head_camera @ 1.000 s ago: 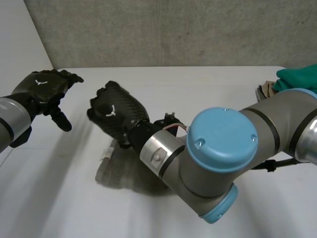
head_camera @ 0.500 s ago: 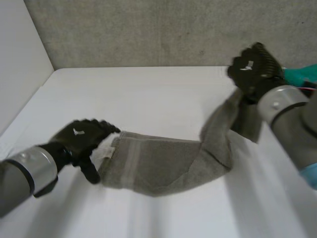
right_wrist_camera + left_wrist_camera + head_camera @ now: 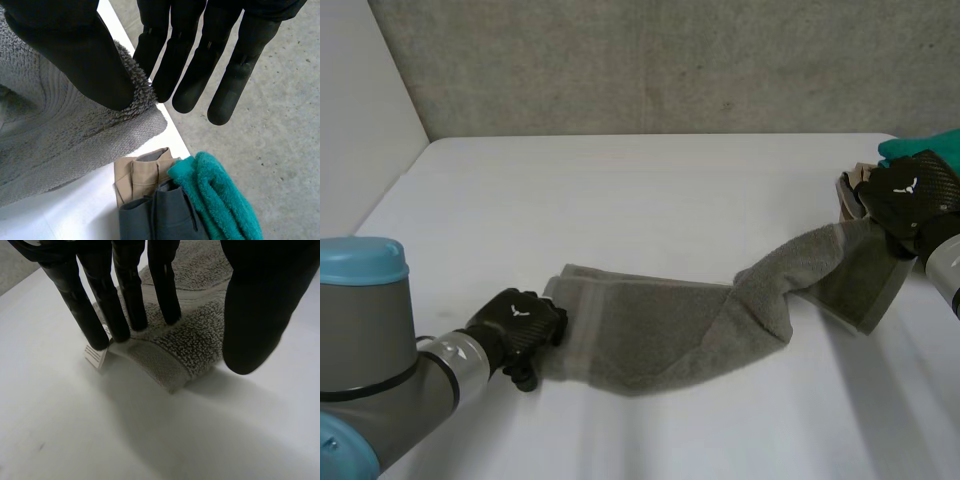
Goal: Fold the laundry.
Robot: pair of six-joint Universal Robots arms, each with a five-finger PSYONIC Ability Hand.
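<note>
Grey towel (image 3: 670,325): stretched across the white table (image 3: 620,190), left end laid flat, right end raised off it. Left hand (image 3: 520,328): released, straight fingers (image 3: 127,295) pressed on the towel's near left corner, beside a white label (image 3: 96,356). Right hand (image 3: 908,195): towel's right edge pinched between thumb and fingers. Folded clothes (image 3: 175,205): stacked at the far right

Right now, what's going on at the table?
Both robot hands are on a grey towel stretched across the white table. The left robot hand presses straight fingers on one corner, flat on the table. The right robot hand pinches the opposite end, raised, beside a pile of clothes. The towel is twisted midway, not yet folded.
</note>
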